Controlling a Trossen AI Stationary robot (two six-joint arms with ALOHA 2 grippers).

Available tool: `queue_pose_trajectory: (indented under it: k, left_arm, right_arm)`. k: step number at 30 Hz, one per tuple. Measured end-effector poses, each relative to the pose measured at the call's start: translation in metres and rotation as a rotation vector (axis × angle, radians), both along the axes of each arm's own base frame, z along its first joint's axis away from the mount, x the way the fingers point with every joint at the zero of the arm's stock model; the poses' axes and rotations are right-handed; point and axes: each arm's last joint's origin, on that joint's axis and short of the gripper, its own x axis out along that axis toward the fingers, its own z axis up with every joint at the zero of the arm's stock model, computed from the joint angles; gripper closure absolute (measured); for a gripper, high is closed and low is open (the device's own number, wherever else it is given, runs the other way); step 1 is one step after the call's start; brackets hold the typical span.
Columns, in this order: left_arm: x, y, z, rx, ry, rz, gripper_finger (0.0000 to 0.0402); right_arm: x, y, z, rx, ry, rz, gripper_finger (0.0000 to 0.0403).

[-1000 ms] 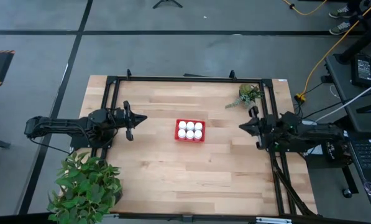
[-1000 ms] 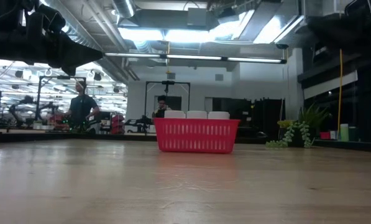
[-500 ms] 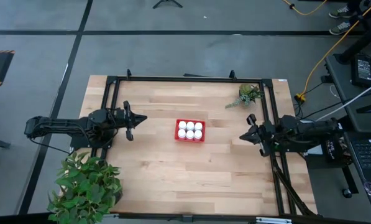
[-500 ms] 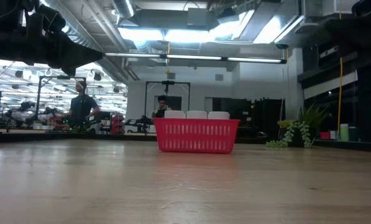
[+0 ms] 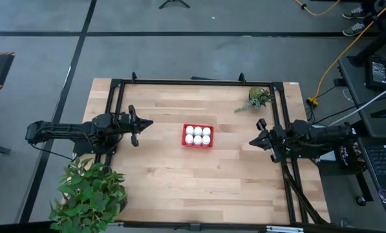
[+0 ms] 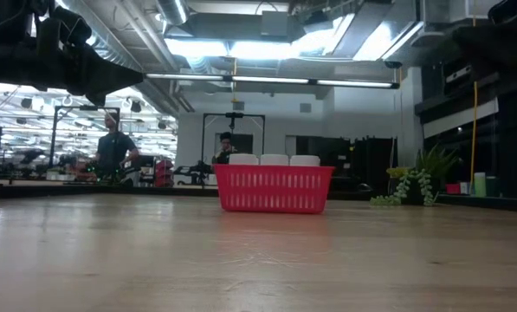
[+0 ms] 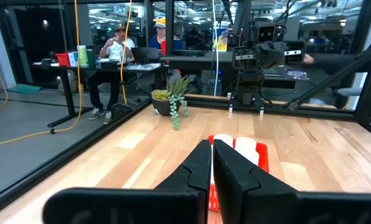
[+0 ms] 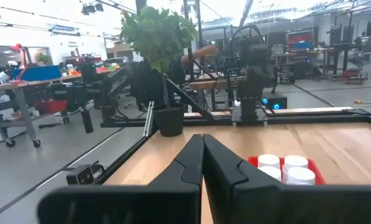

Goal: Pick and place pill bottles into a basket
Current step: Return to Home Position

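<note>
Since all six small white round-capped pill bottles [image 5: 198,134] stand inside the bright red perforated plastic basket [image 5: 183,136] at the middle of the light wooden table [image 5: 147,181], I hold the left gripper [image 5: 149,123] and right gripper [image 5: 251,143] at opposite edges, fingers pressed together, empty, well clear of it

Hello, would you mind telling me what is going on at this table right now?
Nothing is being handled at this moment. All six pill bottles stand in the red basket at the middle of the table, in two rows of three. The left gripper sits shut and empty near the table's left edge, and the right gripper sits shut and empty near its right edge, both pointing toward the basket. The sorting looks done.
</note>
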Motion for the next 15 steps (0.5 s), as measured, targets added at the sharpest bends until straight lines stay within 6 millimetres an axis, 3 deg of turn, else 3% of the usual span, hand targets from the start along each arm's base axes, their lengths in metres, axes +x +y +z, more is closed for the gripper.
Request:
queue_pose_trajectory:
  k: [15]
  left_arm:
    - [0.0000, 0.0000, 0.0000, 0.000, 0.000, 0.000, 0.0391]
  right_arm:
    - [0.0000, 0.0000, 0.0000, -0.003, -0.001, 0.000, 0.0391]
